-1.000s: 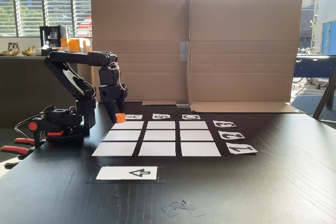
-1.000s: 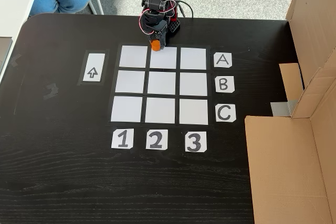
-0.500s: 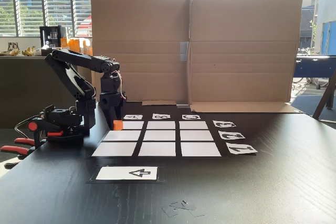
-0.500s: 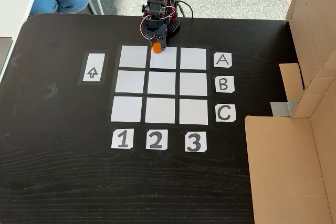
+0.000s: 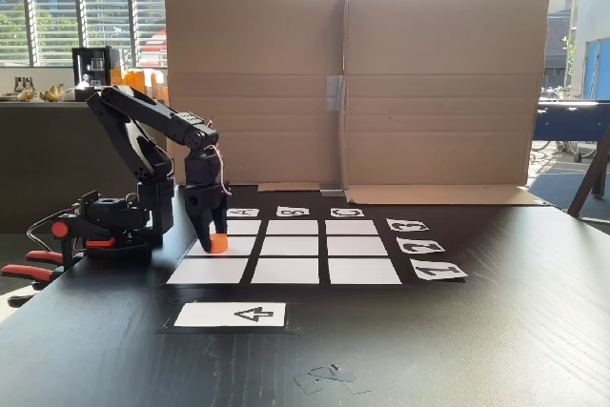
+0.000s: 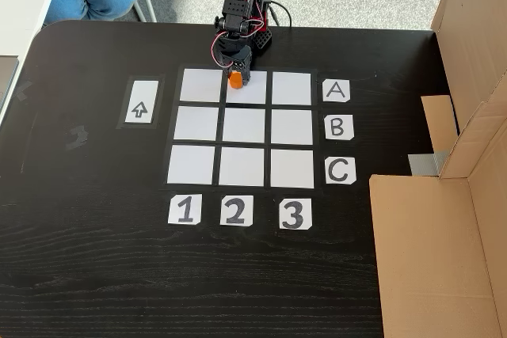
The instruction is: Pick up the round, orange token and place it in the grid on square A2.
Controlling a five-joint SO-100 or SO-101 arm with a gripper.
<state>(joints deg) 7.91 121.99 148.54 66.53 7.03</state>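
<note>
The gripper (image 6: 235,77), clamped on the orange token (image 6: 235,81) near square A2's (image 6: 247,94) 11 o'clock corner, risks dropping it across the dark gap if it releases here.

The arm reaches forward and bends down steeply; its gripper (image 5: 217,242) (image 6: 235,79) points at the grid (image 6: 244,173), fingers seemingly closed on the token (image 5: 218,243).

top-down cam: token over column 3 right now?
No, the token sits at the top-row middle cell, in line with label 2, held by the tool.
</note>
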